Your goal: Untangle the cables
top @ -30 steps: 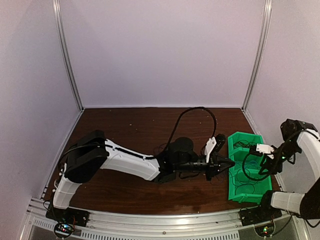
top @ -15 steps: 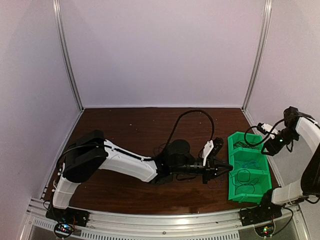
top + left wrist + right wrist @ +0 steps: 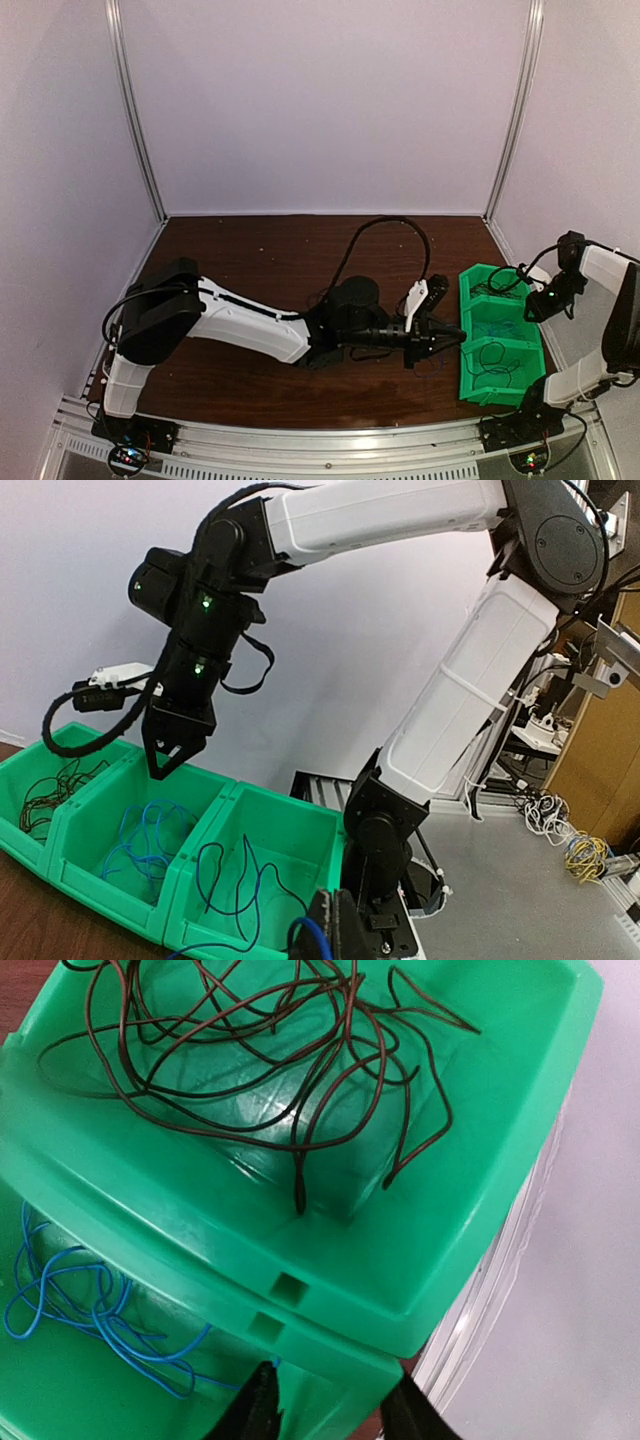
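1. Green bins [image 3: 466, 290] stand at the right of the desk [image 3: 250, 260]. Black cables [image 3: 290, 1050] lie in the far one and blue cables [image 3: 90, 1310] in the middle one.
2. The left pincer [image 3: 450, 335], on an arm stretched low across the desk, is pressed together beside the bins, possibly with a blue strand at its tip.
3. The right pincer [image 3: 335, 1415] hangs over the bins, fingers apart.

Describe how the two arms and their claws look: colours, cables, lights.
Both arms have white shells with black joints: the left arm and the right arm. Each ends in a black two-finger claw: left claw, right claw. Thick black cable loops off the left arm; green lights glow on the right wrist.
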